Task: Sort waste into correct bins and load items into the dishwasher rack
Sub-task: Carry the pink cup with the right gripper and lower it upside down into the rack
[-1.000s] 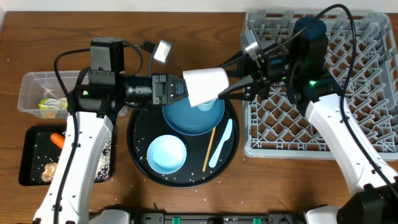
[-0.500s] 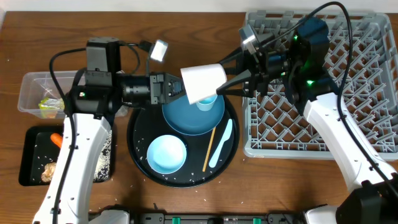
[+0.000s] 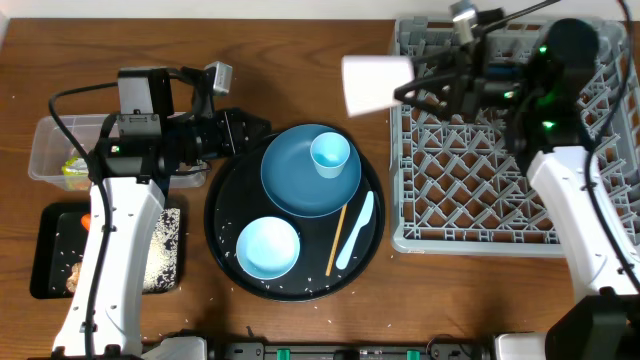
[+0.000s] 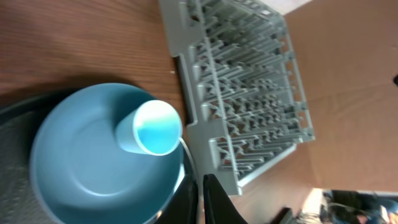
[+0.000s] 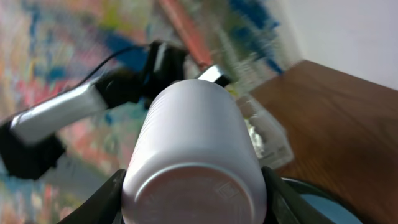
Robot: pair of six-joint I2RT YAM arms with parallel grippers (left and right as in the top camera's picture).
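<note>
Fingers of the right gripper [image 3: 408, 86] press on either side of a pale cup [image 3: 376, 84], whitish with a faint pink cast, and hold it off the table. The cup lies on its side with its long axis running across the table. Its wider mouth points toward the left arm and its narrower base sits back between the fingers. From overhead it hangs over bare wood just off the far left corner of the dishwasher rack [image 3: 520, 185], beyond the dark blue plate [image 3: 295, 190].

The right wrist view gives the opposite end. The cup's round base, with a moulded ring, faces the camera, and a dark finger [image 5: 104, 202] shows at each flank (everything behind it is a smear of colour). That view shows nothing of the mouth.

The left gripper [image 3: 250, 128] is beside the far left rim of the round black tray [image 3: 214, 215]. From overhead its fingers are shut with nothing between them. Its own camera catches only dark finger ends at the bottom edge.

The light blue cup [image 3: 330, 154] stands mouth up on the plate. The left wrist view looks into its hollow and also shows the rack's upright pegs from the side, where the overhead shows only a flat lattice. On the round tray the pale blue bowl [image 3: 268, 247] sits nearer the robot. The chopstick [image 3: 336, 238] and knife [image 3: 358, 232] lie side by side to the bowl's right, both running near to far.
</note>
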